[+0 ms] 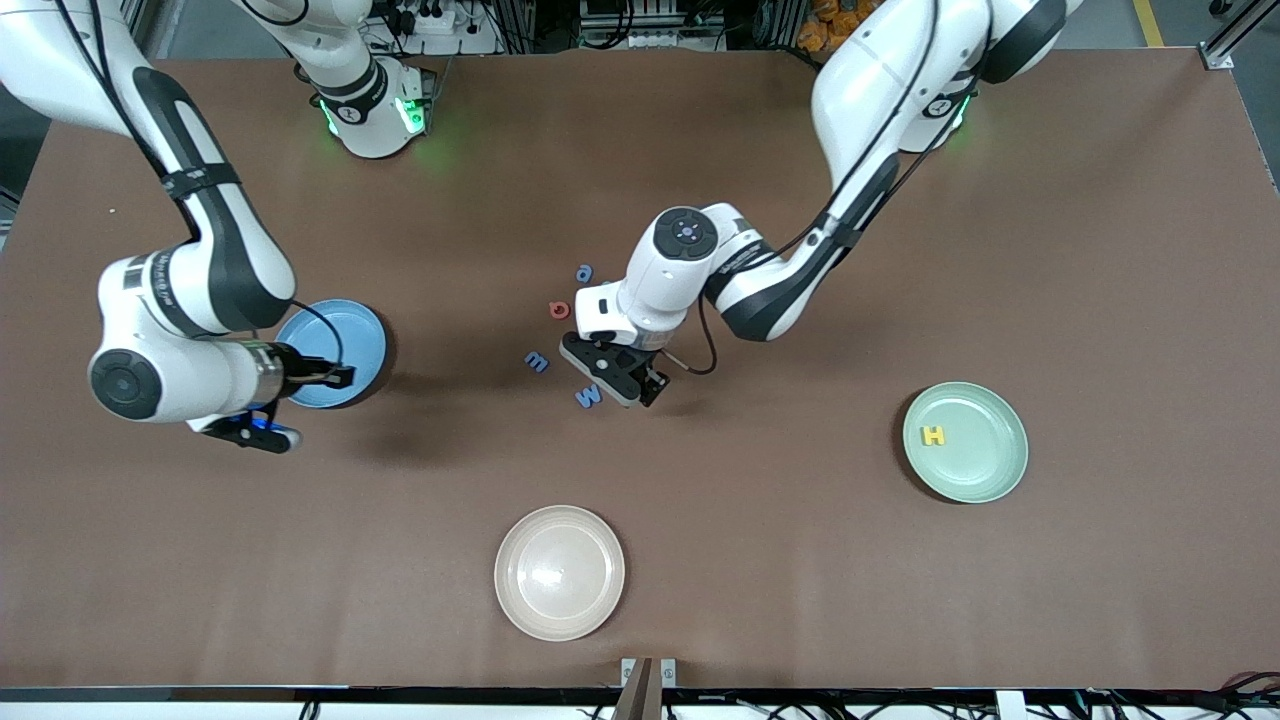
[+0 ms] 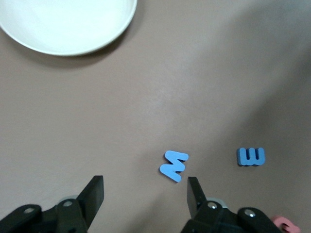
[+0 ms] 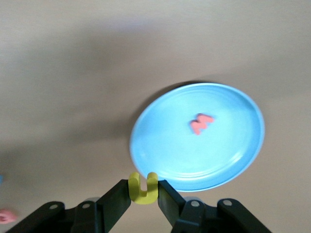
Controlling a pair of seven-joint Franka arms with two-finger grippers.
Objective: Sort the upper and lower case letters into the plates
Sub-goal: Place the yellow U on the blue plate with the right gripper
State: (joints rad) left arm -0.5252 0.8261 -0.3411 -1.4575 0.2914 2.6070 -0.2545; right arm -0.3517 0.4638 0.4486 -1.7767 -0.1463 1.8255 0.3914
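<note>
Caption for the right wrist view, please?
Right gripper shut on yellow letter u, at the edge of the blue plate that holds a red w.

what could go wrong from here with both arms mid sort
The right pincer pinches the yellow u by its edges just short of the blue plate; released here, it may miss the rim or bounce onto the red letter inside.

The left pincer stands open over the table with the blue W off-centre. Closing now would shut on air above the letter instead of gripping it.
</note>
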